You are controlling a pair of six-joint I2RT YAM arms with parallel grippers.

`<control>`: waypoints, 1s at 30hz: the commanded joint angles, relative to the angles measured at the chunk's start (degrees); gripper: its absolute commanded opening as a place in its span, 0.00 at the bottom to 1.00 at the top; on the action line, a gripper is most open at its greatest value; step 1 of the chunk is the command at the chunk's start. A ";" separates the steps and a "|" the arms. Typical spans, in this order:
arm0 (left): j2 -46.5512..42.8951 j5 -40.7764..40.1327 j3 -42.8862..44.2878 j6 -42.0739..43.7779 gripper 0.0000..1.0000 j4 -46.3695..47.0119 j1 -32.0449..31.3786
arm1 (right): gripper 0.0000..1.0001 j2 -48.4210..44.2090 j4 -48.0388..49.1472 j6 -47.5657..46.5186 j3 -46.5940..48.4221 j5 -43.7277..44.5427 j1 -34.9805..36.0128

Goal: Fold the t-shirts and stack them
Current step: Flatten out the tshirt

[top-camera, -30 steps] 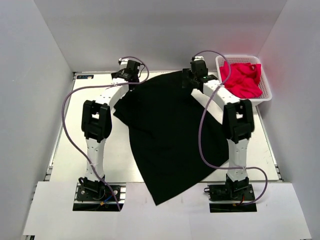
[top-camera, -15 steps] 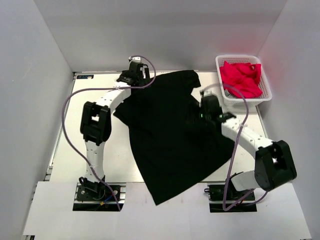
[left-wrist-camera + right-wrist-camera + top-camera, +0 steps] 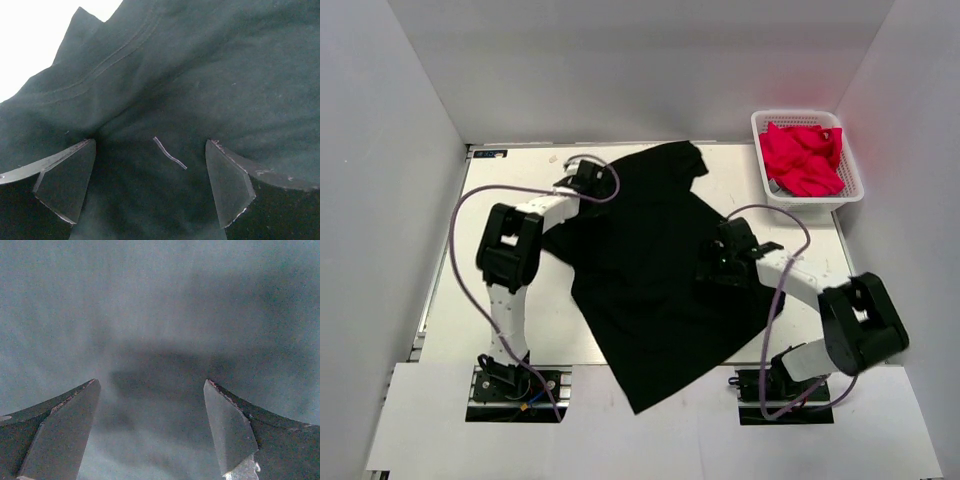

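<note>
Now one black t-shirt (image 3: 650,300) lies beneath left end effector (image 3: 150,145), right end effector (image 3: 150,384).

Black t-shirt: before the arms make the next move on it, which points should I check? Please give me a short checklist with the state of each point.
1. Are the left fingers open and empty? ok; only cloth lies below them.
2. Are the right fingers open and empty? ok.
3. Do the fingers touch the cloth? cannot tell.
4. Does the black t-shirt lie straight on the table? not ok; it lies askew, and one corner passes over the near edge.
5. Is it folded? not ok, not yet.
6. Are the red t-shirts in the basket, away from both arms? ok.
</note>
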 commanded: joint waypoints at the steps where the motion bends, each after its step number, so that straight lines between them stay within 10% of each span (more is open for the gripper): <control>1: -8.09 -7.64 -12.18 -11.04 1.00 -11.04 0.63 | 0.90 10.64 -1.35 -0.01 6.54 6.50 -0.33; 7: -22.77 -5.27 -26.98 -20.73 1.00 -15.44 -0.77 | 0.90 25.96 -5.41 -1.76 20.00 10.84 -2.00; 18: -24.74 -5.97 -21.48 -17.15 1.00 -17.03 -0.78 | 0.90 46.99 -11.21 -18.09 62.19 8.99 -6.92; 30: -8.99 -12.74 7.17 -11.25 1.00 -22.28 1.24 | 0.90 21.10 -8.76 -24.88 52.80 0.12 -3.50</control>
